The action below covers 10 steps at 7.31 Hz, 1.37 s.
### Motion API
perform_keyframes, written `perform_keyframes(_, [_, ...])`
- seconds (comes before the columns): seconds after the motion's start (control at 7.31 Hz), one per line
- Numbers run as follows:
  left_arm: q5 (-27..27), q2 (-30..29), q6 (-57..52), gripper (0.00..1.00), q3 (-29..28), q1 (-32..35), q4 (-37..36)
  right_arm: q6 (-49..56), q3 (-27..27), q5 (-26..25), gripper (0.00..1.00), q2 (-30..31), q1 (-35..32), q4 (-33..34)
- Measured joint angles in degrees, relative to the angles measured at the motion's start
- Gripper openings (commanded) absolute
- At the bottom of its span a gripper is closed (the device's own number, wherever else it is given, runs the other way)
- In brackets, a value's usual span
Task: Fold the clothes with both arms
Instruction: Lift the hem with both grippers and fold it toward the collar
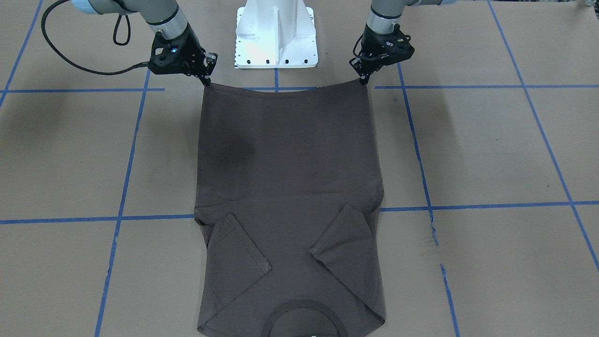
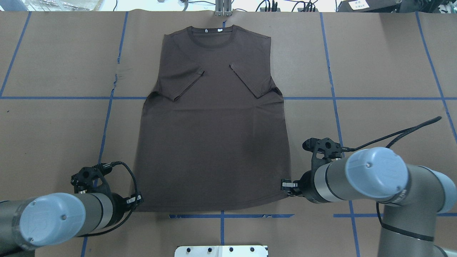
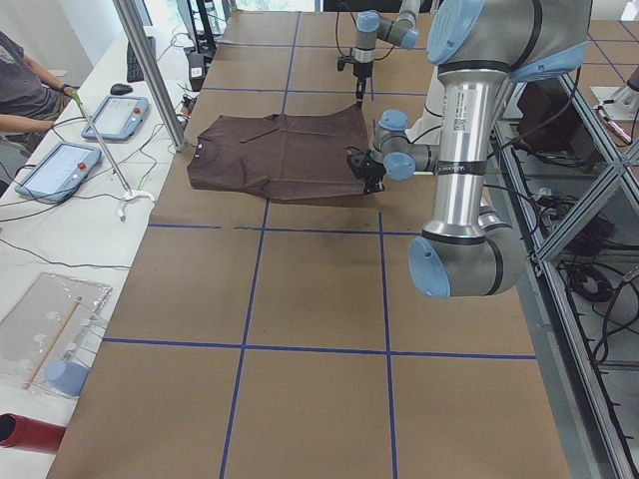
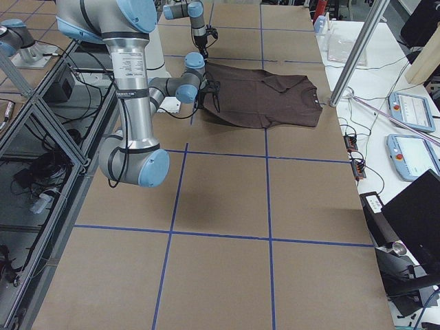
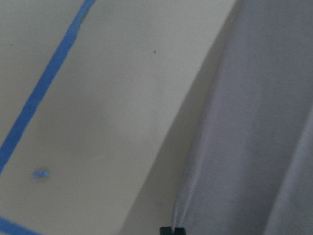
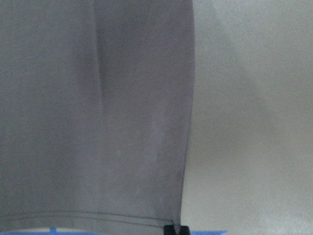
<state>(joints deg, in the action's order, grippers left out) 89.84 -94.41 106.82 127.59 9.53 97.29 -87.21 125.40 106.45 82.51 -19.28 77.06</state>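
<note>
table (image 2: 375, 71): brown paper, blue tape grid.
T-shirt (image 2: 214, 142): flat at centre of overhead view, collar at top, sleeves folded in; likely light and limp, so best held at the hem corners.
left gripper (image 2: 138, 201): lower left, pinching hem corner.
right gripper (image 2: 285, 185): lower right, pinching opposite hem corner.

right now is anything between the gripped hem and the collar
Nothing visible. The left gripper and right gripper pinch the T-shirt at its hem corners; only its own folded-in sleeves lie on it before the collar.
</note>
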Motion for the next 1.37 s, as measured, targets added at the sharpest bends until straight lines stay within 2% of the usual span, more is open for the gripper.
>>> perform_keyframes(0.41, [0.4, -1.0, 0.4, 0.0, 10.3, -6.1, -9.7, -0.1, 11.2, 5.0, 0.0, 9.9, 2.0, -0.1])
perform_keyframes(0.68, [1.2, -1.4, 0.0, 0.0, 12.6, -6.4, -11.5, 0.2, 13.4, 5.4, 0.0, 12.7, 2.6, -0.1])
perform_keyframes(0.96, [1.4, -2.6, -0.4, 0.0, 11.7, -4.5, -11.7, 7.2, 9.8, 5.3, 0.0, 10.2, -1.6, -0.1])
perform_keyframes(1.37, [1.9, -6.3, -8.2, 0.0, 8.5, 7.8, -11.9, 19.4, -0.8, 5.7, 0.0, 0.0, -13.1, 0.1])
